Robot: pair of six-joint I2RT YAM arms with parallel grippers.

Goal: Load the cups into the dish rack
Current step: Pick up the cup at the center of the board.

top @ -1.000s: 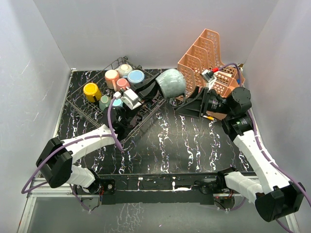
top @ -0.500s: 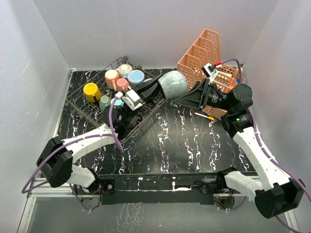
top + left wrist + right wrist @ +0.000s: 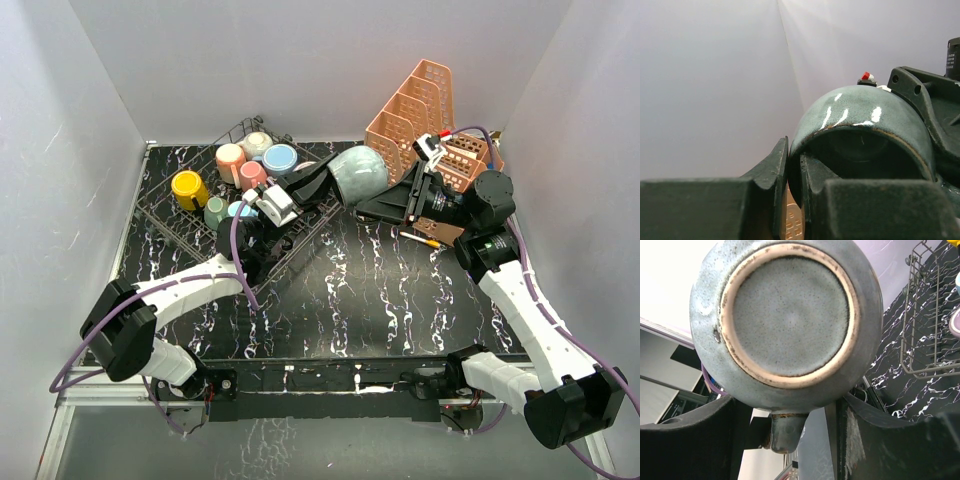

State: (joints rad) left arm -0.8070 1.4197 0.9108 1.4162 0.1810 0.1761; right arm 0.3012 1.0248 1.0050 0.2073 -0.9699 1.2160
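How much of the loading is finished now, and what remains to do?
Done: several cups, one of them yellow, sit in the dish rack. In hand: the grey-green mug hangs in the air beside the rack, its rim pinched by the left gripper, with the right gripper's jaws flanking its handle; whether they grip is unclear. Left: this mug must go into the rack. No other loose cup shows.

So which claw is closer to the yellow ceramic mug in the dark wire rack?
Left. The left claw is over the right side of the dark wire rack holding the yellow ceramic mug. The right claw is farther right, beyond the grey-green ceramic mug between them.
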